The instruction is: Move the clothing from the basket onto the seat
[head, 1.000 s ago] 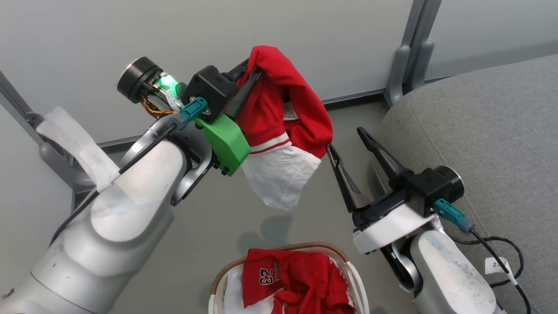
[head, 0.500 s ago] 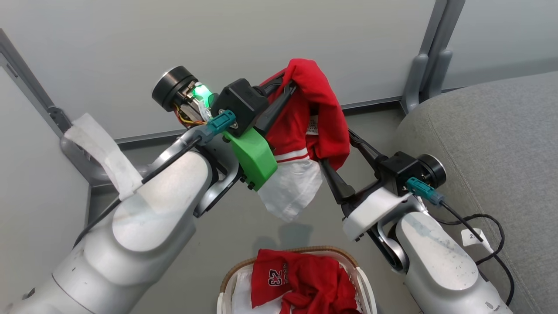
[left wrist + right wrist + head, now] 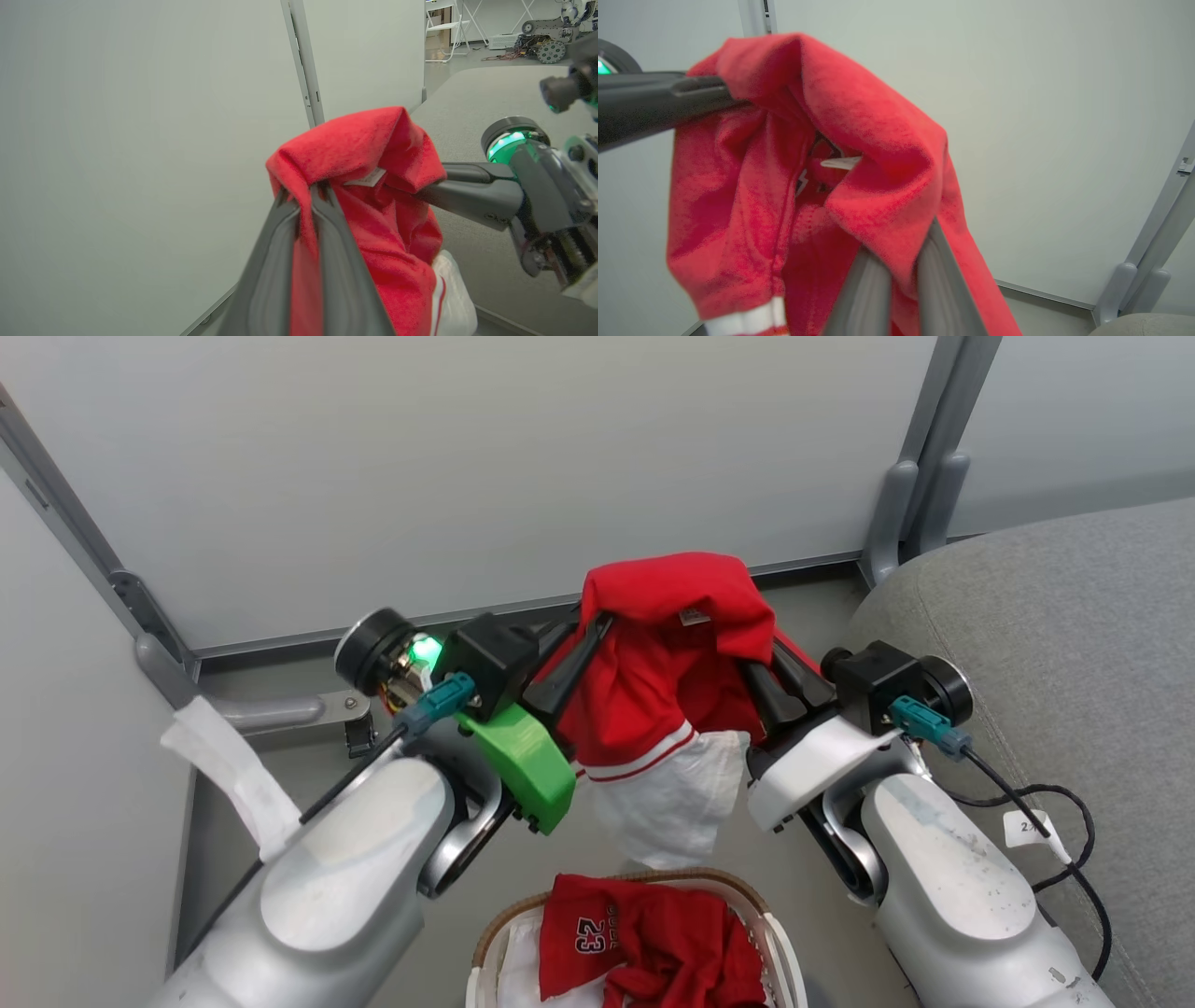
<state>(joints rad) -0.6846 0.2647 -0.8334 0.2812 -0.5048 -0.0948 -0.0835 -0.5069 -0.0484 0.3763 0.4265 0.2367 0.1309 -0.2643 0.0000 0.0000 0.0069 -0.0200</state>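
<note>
Basket (image 3: 485, 945) on the grey floor (image 3: 280, 784) holds a red "23" jersey (image 3: 644, 943) over its white lining (image 3: 518, 975). Above it, before pale wall panels (image 3: 467, 476) and left of the grey seat (image 3: 1074, 635), a second red garment (image 3: 653, 691) hangs lengthwise, its white panel pointing down. The left gripper (image 3: 302, 196) and the right gripper (image 3: 901, 247) each pinch its top.

The left gripper (image 3: 303, 198) pressed its two fingers together on a fold of the red garment (image 3: 373, 242), which hung beneath them, its white panel (image 3: 451, 294) lowest. The right gripper (image 3: 439, 184) entered from the right, fingertips buried in the same cloth. The grey seat (image 3: 467, 93) lay far right, beside a pale wall panel (image 3: 140, 140).
</note>
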